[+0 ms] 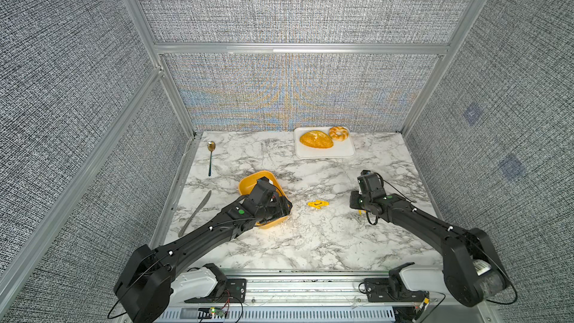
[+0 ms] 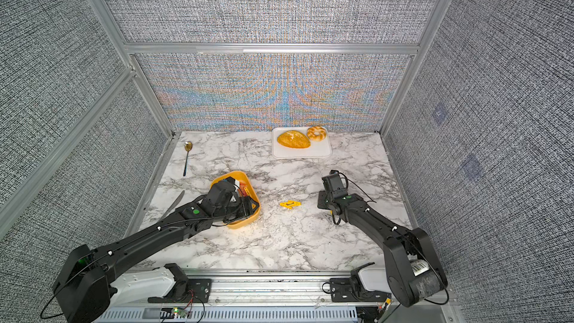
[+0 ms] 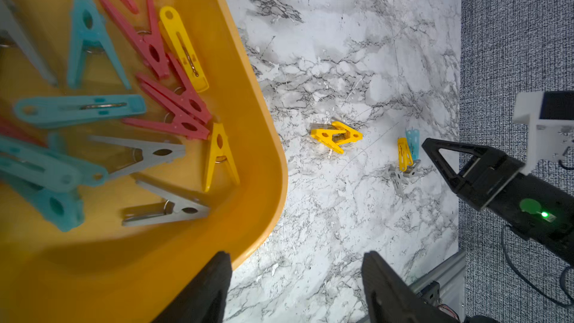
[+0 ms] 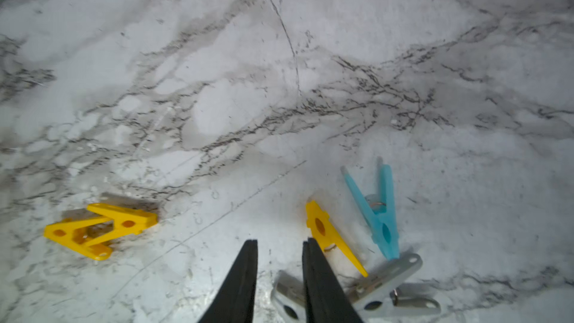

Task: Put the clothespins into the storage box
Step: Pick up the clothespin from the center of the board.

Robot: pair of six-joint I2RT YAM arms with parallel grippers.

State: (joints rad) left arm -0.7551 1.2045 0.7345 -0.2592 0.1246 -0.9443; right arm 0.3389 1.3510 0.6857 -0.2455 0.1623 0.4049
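- Marble-patterned worktop (image 1: pixel 310 243) covers the floor of a booth closed in by grey woven walls (image 1: pixel 62 88) on aluminium framing. Both arms reach in from the near edge.
- At the near-right corner of the storage box (image 1: pixel 248 179), the left gripper (image 3: pixel 296 254) hangs with its jaws moderately wide and nothing between them. One finger is over the box rim and the other over bare marble.
- The storage box lies left of centre, turned at an angle to the worktop's edges. It holds a jumble of clothespins (image 3: pixel 77 110) in red, teal, yellow and grey.
- The right gripper (image 4: pixel 279 240) hovers low over the right side, its jaws narrow and empty, with part of a grey clothespin showing in the gap.
- Just beside its tips lie a yellow clothespin (image 4: pixel 329 237), a teal clothespin (image 4: pixel 380 215) and two touching grey clothespins (image 4: pixel 388 278). One grey one is partly hidden behind a finger.
- Between the box and the right gripper, apart from both, a yellow pair (image 1: pixel 318 204) lies crossed on the marble.
- A knife (image 1: pixel 195 212) lies left of the box, near the left edge.
- Farther back on the left lies a spoon (image 1: pixel 211 156).
- At the far wall, right of centre, a white tray (image 1: pixel 341 150) carries a loaf (image 1: pixel 316 139) and a ring-shaped bun (image 1: pixel 339 133).
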